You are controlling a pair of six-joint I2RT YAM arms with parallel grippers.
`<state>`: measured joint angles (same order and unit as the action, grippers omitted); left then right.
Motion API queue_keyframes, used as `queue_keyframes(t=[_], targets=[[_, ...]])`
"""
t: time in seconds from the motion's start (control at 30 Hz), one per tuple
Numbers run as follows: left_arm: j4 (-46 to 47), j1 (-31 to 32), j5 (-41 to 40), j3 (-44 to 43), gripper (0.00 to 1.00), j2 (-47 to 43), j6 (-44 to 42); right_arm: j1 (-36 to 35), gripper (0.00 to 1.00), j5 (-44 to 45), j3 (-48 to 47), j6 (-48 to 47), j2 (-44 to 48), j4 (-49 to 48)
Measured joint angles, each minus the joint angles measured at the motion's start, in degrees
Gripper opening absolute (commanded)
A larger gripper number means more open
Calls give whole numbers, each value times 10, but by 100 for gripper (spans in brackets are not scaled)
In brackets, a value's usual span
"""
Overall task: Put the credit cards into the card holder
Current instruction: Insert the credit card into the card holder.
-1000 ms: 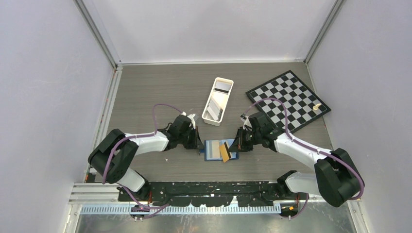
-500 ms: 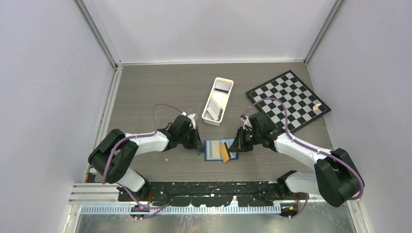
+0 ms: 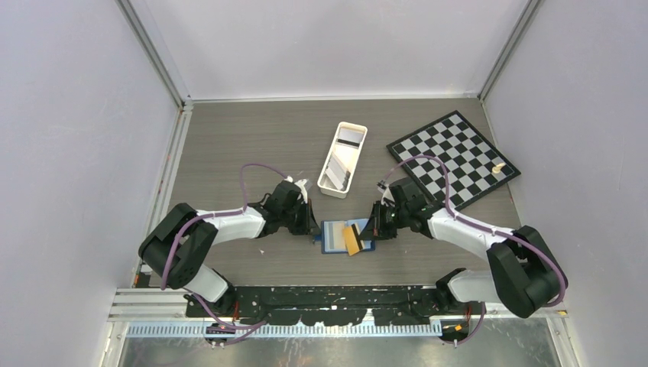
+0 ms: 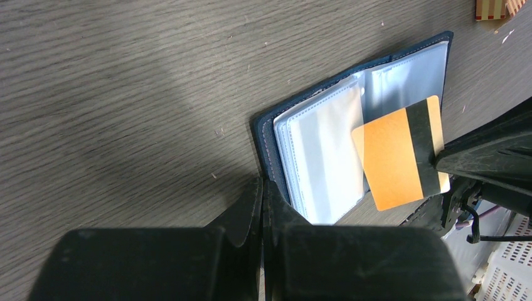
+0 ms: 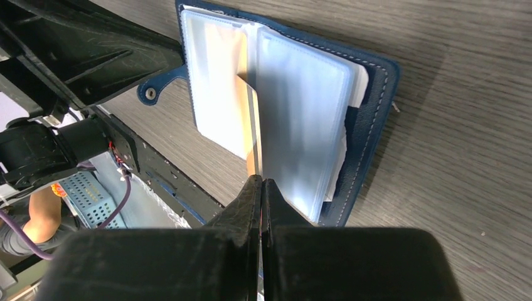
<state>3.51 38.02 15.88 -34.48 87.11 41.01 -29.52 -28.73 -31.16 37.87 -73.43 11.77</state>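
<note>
Teamwork explains the layout: the card holder (image 3: 334, 236) lies open on the table right between the two pincers, within short reach of both. The left pincer (image 4: 262, 185) has its jaws pressed together, tips against the holder's outer cover edge. That looks meant to pin the case so it cannot slide or fold shut, though I cannot tell whether any leather sits between the jaws. The right pincer (image 5: 261, 182) is clamped on the gold card (image 4: 401, 157), pinching it at the end beside its black stripe. The rest of the card reaches out ahead of the tips over the nearer page. Gripping one end leaves the other end free to feed into a sleeve. From the right wrist view the card appears to lie at the fold between two clear pages, but how far it has entered a pocket is unclear.

The holder is dark navy outside, with pale stitching and a small clasp tab on the side by the left pincer. Inside it has several floppy, translucent plastic sleeves. More credit cards (image 3: 335, 172) wait in the white tray (image 3: 359, 145), well beyond both pincers.
</note>
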Motion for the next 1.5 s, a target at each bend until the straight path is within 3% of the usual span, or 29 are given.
queue_keyframes(t=[1.5], targets=[[0, -2, 4, -1, 0, 2, 0, -27, 1, 57, 22, 47, -73, -129]])
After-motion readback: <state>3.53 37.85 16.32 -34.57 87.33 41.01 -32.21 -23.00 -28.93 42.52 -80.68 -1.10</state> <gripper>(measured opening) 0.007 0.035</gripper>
